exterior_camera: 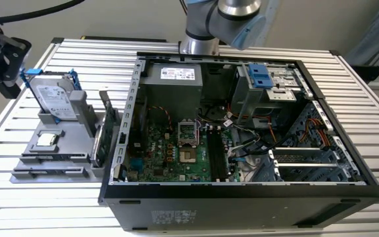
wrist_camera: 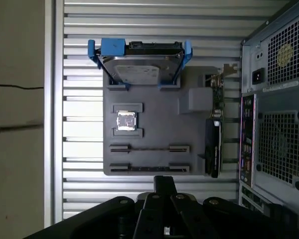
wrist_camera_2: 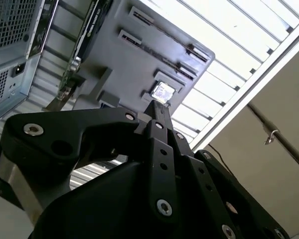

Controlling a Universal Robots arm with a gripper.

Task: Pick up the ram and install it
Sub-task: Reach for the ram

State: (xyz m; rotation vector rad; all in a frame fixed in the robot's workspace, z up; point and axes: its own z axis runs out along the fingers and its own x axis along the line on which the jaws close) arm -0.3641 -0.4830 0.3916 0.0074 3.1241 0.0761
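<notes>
Grey plastic holder (wrist_camera: 159, 124) on the slatted table (wrist_camera: 139, 20) carries the ram (wrist_camera: 149, 168), which I take to be the thin dark strip standing on edge in a long slot, beside the computer case (wrist_camera: 274, 149); the gripper (wrist_camera: 164, 185) hovers over that end of the holder; whether its jaws are apart or together I cannot tell; the stick should be light, stiff and brittle, best held by its flat faces near mid-length.

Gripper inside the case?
No. In the exterior view the gripper hangs outside the case, beside the hard drive.
</notes>
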